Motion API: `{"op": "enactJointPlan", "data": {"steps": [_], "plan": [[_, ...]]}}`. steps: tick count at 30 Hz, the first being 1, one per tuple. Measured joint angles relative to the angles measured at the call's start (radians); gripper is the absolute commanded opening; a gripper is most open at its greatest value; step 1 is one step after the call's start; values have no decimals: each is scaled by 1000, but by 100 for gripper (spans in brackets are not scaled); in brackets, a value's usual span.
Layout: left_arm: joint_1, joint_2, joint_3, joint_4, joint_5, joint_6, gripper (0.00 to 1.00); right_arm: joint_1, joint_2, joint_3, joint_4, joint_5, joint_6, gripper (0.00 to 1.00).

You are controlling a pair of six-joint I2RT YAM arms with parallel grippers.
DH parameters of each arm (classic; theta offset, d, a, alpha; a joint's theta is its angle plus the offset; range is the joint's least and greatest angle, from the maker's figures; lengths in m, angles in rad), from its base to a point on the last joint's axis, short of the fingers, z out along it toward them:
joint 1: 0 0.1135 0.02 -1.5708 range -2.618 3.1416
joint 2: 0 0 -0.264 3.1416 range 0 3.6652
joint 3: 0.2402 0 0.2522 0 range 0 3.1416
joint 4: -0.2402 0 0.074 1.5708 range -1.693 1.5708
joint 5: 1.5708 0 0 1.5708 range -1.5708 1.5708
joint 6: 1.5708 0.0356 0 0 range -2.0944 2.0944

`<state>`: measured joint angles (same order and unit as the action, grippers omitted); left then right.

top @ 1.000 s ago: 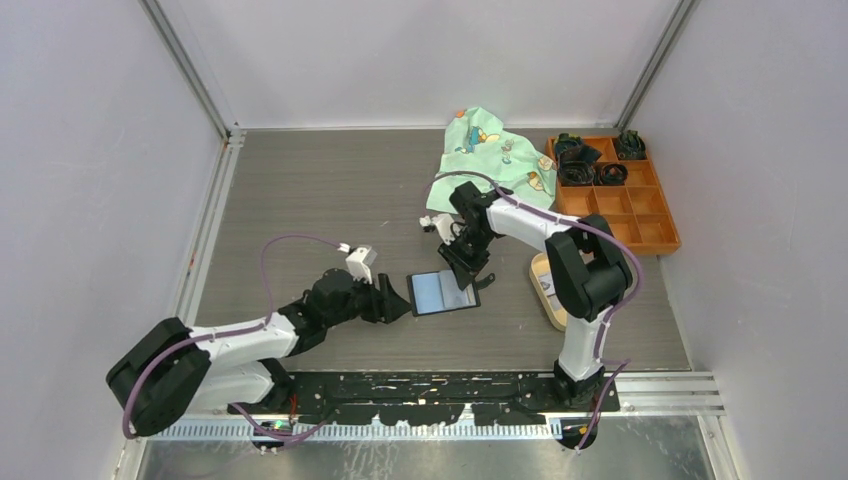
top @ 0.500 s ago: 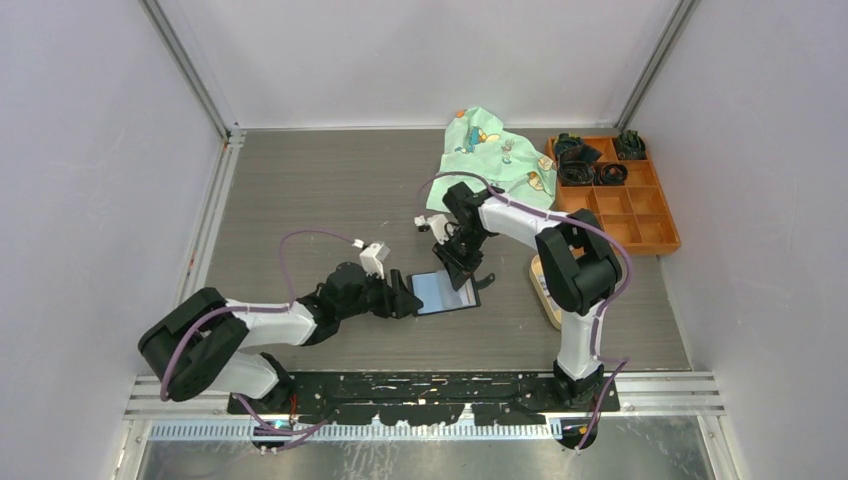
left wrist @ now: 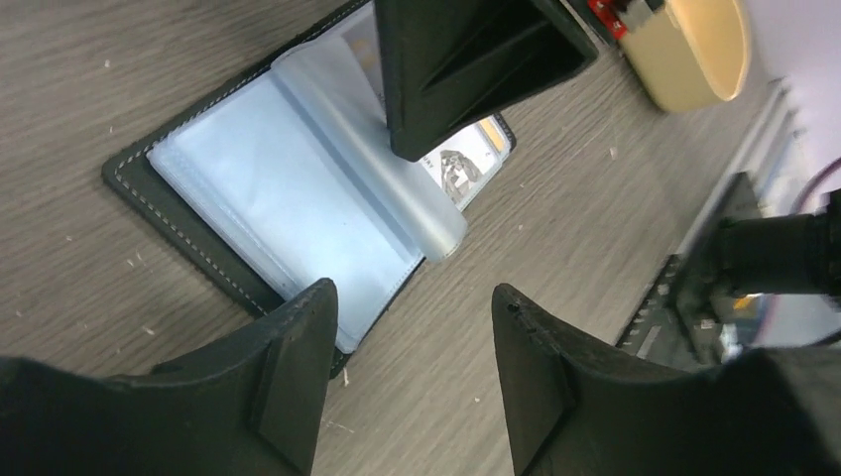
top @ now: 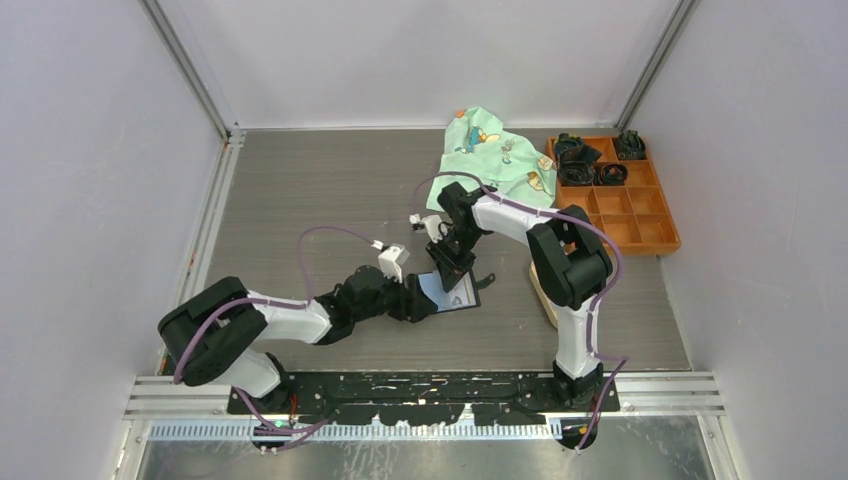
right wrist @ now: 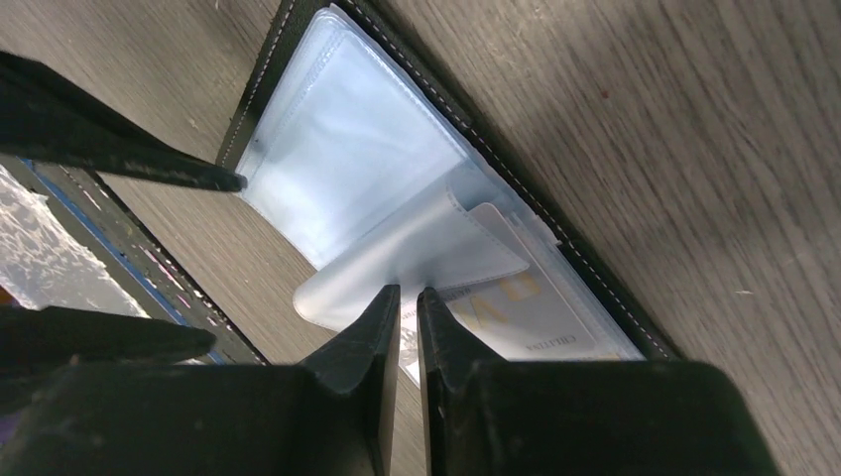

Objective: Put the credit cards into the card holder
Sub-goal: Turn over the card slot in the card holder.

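The black card holder (top: 462, 296) lies open on the table, its clear sleeves (left wrist: 278, 188) facing up. One credit card (right wrist: 526, 307) with yellow lettering sits inside a sleeve on the right half; it also shows in the left wrist view as the card (left wrist: 466, 164). My right gripper (right wrist: 409, 293) comes down from above, shut on the curled edge of a loose clear sleeve (right wrist: 417, 253). My left gripper (left wrist: 412, 293) is open and low at the holder's near left corner (left wrist: 159, 213), with nothing between its fingers. Other credit cards are out of view.
A tan oval tray (top: 543, 290) lies right of the holder, partly behind the right arm. An orange compartment box (top: 620, 200) with dark items stands at the back right. A green printed cloth (top: 490, 150) lies at the back.
My left arm has reached right, up to the holder's left side. My right gripper has shifted left over the holder and narrowed its jaws onto a clear sleeve, which now curls up.
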<state>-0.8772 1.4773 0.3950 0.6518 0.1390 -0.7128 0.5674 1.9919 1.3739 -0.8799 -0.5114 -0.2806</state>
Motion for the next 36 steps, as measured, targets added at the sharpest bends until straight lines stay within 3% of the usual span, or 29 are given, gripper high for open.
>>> {"op": "enactJointPlan", "data": {"steps": [7, 18, 29, 36], "plan": [[-151, 0, 11, -39, -237, 219, 62, 0, 5, 3, 0, -11, 8, 18], [-240, 89, 15, 51, -399, 483, 64, 0, 5, 3, 0, -13, 14, 19], [-299, 161, 68, 85, -480, 549, 64, 0, 5, 3, 0, -18, 14, 19], [-318, 93, 20, 100, -503, 564, 64, -2, 5, 3, 0, -20, 14, 19]]}}
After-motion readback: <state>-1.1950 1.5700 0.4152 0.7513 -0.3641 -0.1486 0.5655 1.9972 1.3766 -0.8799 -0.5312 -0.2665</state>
